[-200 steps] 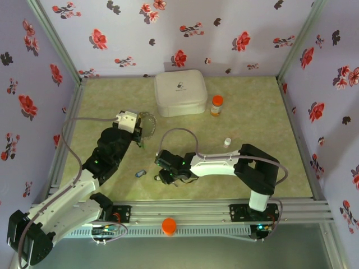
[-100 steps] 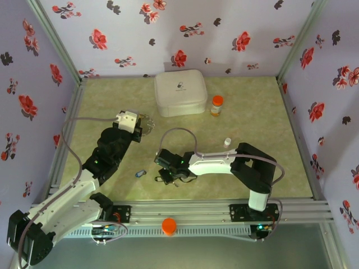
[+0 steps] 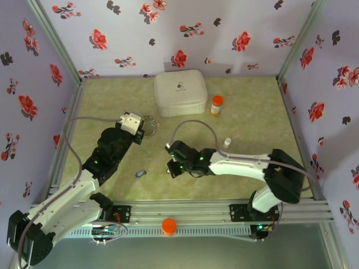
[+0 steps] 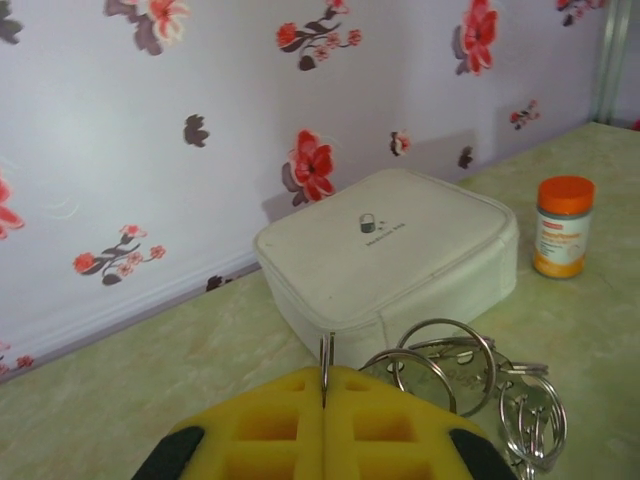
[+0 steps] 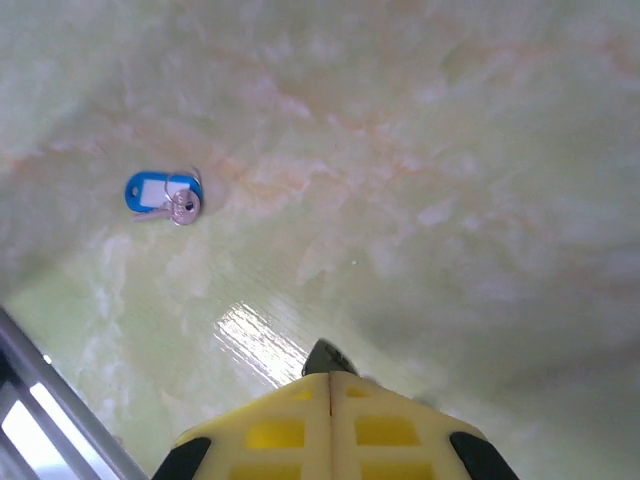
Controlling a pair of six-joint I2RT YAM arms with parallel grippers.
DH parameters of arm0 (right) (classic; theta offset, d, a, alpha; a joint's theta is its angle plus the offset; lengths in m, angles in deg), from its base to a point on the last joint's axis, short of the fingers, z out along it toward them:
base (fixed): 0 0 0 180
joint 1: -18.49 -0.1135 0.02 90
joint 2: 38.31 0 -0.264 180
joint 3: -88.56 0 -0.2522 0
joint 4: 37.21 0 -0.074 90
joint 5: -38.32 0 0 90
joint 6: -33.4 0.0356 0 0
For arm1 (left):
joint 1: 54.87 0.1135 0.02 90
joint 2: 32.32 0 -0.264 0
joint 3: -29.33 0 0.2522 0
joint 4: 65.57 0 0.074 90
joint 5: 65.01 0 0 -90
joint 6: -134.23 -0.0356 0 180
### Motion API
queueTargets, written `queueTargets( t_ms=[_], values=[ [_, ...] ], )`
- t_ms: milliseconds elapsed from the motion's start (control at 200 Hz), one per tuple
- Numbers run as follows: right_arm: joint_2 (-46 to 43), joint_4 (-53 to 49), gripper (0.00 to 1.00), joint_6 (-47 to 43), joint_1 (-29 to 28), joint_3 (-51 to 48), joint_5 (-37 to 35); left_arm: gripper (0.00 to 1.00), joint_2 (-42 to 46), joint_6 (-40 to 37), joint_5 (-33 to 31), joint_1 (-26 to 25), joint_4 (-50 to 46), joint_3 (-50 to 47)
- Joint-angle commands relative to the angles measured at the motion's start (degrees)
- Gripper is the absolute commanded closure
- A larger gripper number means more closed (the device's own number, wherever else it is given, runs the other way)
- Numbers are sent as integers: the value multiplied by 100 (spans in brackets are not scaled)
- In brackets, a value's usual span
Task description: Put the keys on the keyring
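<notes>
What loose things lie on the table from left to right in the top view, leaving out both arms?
The blue-tagged key → white square case → orange-capped bottle → small white cap.

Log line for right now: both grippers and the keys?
left gripper: shut on keyring | right gripper: shut on dark key, apparently | blue-tagged key: loose on table

Blue-tagged key (image 5: 163, 192) lies flat toward the table's (image 3: 252, 112) near edge. Keyring (image 4: 440, 360), grey linked metal loops, is pinched by left pincer (image 4: 325, 378), left of centre.
</notes>
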State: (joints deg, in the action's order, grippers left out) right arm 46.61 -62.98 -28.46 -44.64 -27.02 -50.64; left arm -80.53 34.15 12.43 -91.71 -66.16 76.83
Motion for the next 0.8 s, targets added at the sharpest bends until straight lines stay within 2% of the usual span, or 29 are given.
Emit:
queueTargets(
  t_ms=[0,140,395,590,795],
  values=[
    [-755,223,100,-713,183,-416,-69,100,180,-508,805,23,83,73],
    [-1756,305,100,-1488,576,-787,-57,100,182,-792,1926,-32,8,46],
    [-2653,0,100,-2314,1655,-673,1178,100,-18,-835,3192,-60,-130,50],
    [-2806,-51,100,-3028,1782,-506,1663,100,-335,-808,4187,-94,-462,196],
    [-2682,-279,100,-3399,1787,-104,1866,100,-578,-946,4428,-293,-674,292]
  ],
)
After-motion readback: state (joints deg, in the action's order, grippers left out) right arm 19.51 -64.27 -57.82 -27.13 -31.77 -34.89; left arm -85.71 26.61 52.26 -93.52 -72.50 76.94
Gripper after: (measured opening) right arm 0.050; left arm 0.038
